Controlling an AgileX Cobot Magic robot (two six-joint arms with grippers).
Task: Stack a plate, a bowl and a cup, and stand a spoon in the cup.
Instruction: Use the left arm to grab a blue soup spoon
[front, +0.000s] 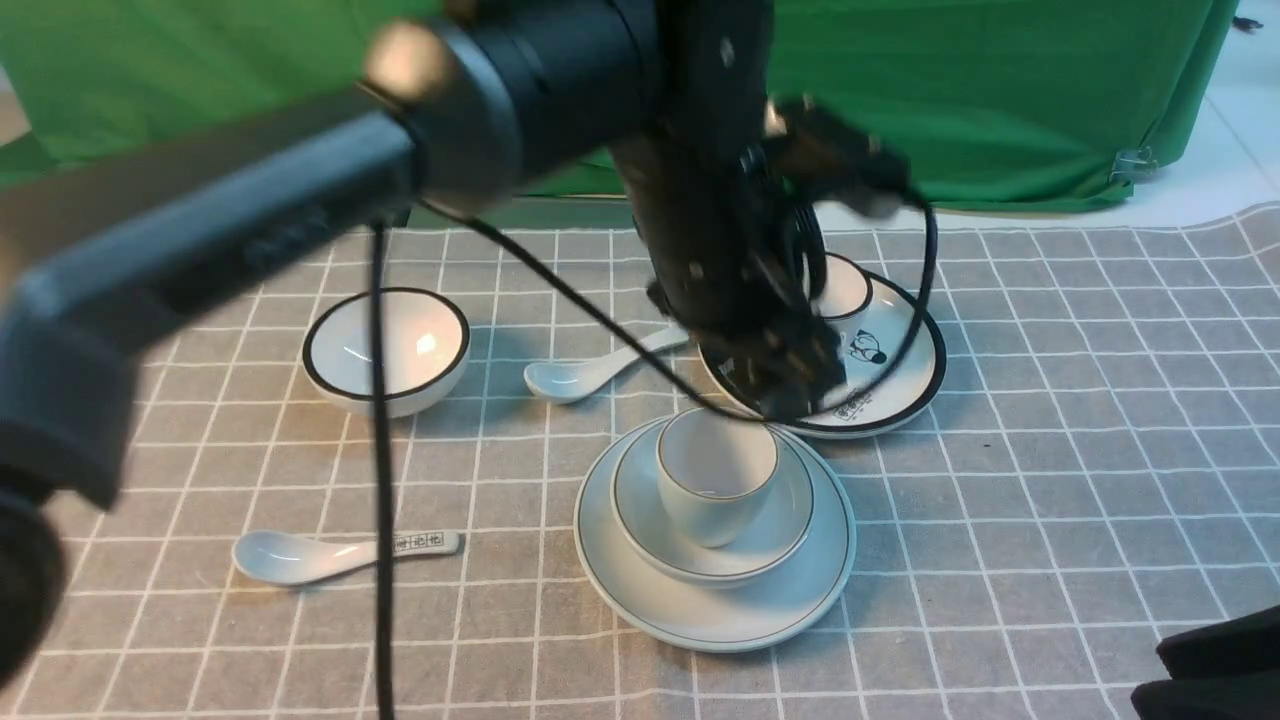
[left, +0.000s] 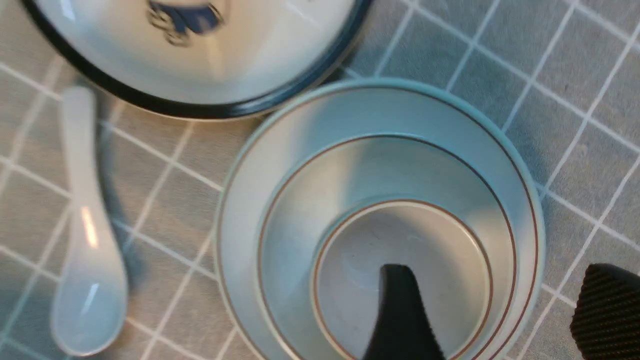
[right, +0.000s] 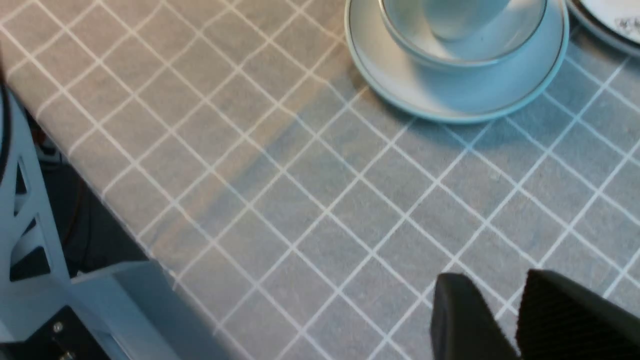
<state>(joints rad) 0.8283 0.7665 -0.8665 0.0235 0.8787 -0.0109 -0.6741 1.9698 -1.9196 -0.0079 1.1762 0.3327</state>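
Plain spoon (front: 570, 380): left of and beyond the cup (front: 715, 480), nearer the left hand (left: 500, 295).
Handle runs away and rightward, toward the black-rimmed plate (front: 905, 385). Left hand is spread, gripping nothing, over the stack; looks like it needs to shift left to reach the handle.

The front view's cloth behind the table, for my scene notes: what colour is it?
Green; the front view shows it best.
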